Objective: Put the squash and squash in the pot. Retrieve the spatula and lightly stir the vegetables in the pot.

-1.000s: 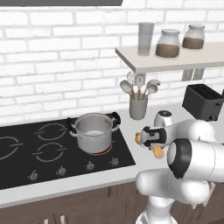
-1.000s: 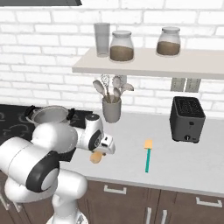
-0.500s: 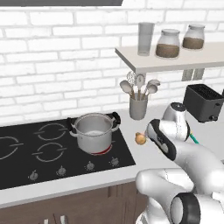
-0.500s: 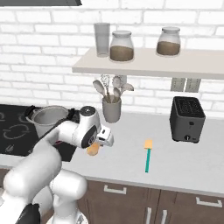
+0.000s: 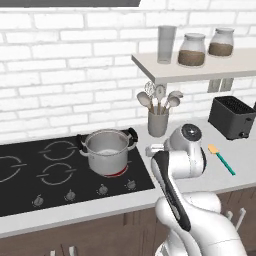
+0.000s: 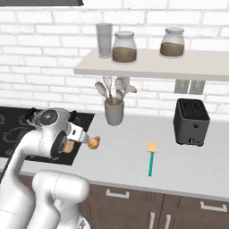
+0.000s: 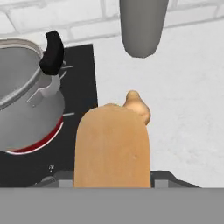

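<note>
One tan squash (image 7: 111,146) stands large in the hand view, between the two fingers of my gripper (image 7: 111,177), which is shut on it. In the right base view the gripper (image 6: 68,146) holds that squash (image 6: 67,147) low at the cooktop's right edge. The other squash (image 6: 93,142) (image 7: 138,107) lies on the counter just beyond it, apart. The steel pot (image 5: 107,150) (image 7: 26,105) stands on the cooktop, left of the gripper. Farther right on the counter lies the teal-handled spatula (image 6: 151,159) (image 5: 221,159).
A grey holder of spoons and ladles (image 6: 114,112) (image 5: 157,122) stands at the wall behind the squashes. A black toaster (image 6: 191,121) sits at the right. A shelf (image 6: 147,67) with jars hangs above the counter. The black cooktop (image 5: 40,175) spreads left.
The jaws are still shut on the squash. My arm has swung and straightened up, while the gripper stayed near the cooktop's right edge. The other squash, pot and spatula have not moved.
</note>
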Tool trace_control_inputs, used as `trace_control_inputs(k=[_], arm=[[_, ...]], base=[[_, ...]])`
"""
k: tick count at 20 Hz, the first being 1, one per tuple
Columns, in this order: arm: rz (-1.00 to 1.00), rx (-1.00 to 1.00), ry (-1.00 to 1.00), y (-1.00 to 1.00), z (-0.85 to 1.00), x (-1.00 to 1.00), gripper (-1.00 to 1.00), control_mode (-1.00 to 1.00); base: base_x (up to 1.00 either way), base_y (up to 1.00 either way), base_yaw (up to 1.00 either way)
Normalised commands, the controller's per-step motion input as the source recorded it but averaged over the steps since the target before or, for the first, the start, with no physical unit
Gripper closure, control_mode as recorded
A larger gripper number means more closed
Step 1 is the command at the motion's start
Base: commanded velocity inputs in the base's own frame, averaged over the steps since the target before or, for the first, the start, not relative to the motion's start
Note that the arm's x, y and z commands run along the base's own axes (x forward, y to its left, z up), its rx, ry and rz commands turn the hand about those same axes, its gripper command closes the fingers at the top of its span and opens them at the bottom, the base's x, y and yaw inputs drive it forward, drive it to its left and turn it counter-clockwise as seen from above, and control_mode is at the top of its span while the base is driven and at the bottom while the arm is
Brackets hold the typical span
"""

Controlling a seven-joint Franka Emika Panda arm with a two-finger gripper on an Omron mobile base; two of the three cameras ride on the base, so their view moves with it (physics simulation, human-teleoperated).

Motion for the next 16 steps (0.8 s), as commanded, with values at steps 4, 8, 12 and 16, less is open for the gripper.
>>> trace_control_inputs(k=[4, 8, 12, 16], arm=[[0.0, 0.0, -0.02, 0.9, 1.0, 0.03, 1.0, -1.0], [0.0, 0.0, 0.02, 0.84, 0.81, 0.47, 1.0, -1.0], [0.0, 0.0, 0.06, 0.64, 0.45, 0.78, 1.0, -1.0], [0.0, 0.0, 0.19, 0.43, 0.01, 0.94, 1.0, -1.0]], base=[[0.0, 0.0, 0.0], [0.0, 0.0, 0.0], [0.0, 0.0, 0.0], [0.0, 0.0, 0.0]])
